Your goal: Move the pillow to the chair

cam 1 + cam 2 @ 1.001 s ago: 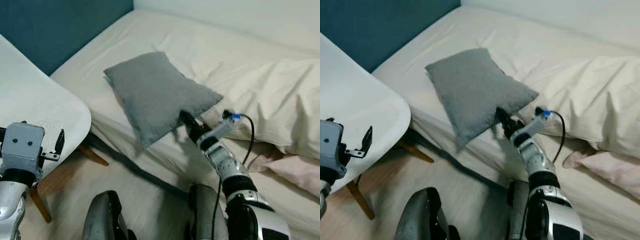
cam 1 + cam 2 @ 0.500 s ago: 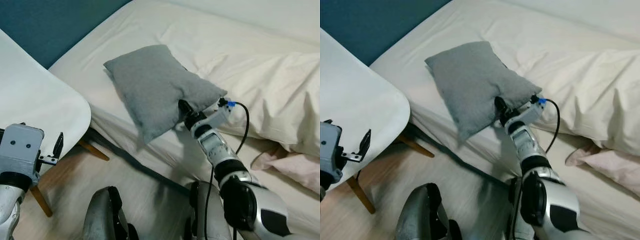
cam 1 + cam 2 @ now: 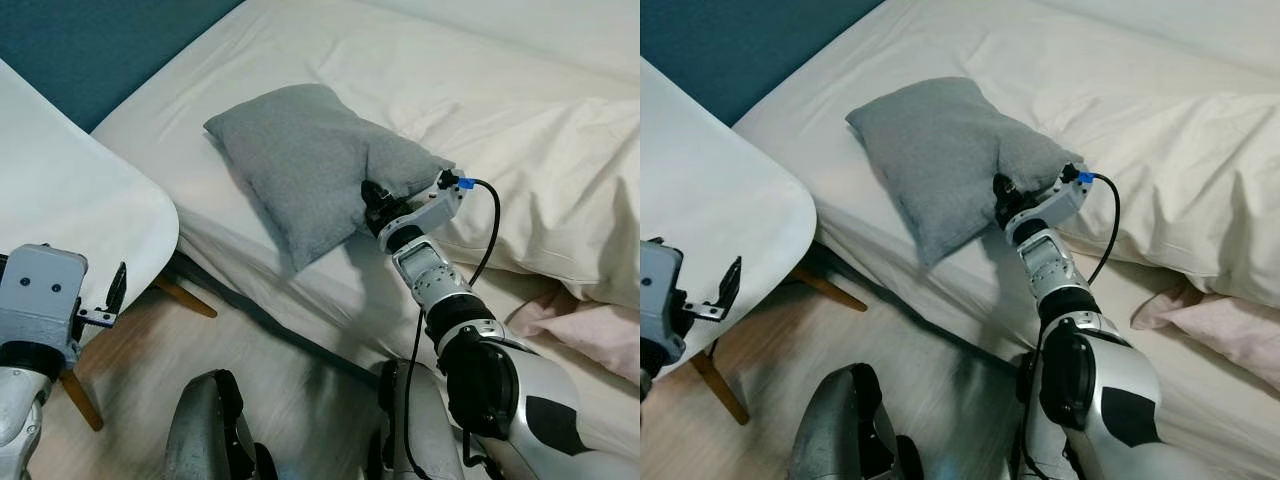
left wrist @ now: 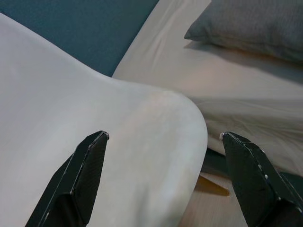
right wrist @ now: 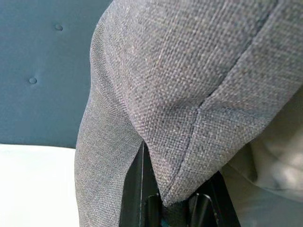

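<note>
Grey pillow (image 3: 305,165) lies on the white bed (image 3: 300,60), its near right edge pinched between the clamped fingers of the right gripper (image 3: 374,200). Left gripper (image 4: 163,179) hovers spread wide, empty, over the white chair (image 3: 70,215) at left.

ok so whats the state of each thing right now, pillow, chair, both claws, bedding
grey woven fabric pillow: on the bed, pinched at its near edge, bunched there
right claw: shut on the pillow's edge
left claw: open, hanging over the chair seat
white moulded plastic chair: upright beside the bed, nothing on its seat
cream duvet: rumpled, heaped right of the pillow
cream bed sheet: spread flat, lightly creased
</note>
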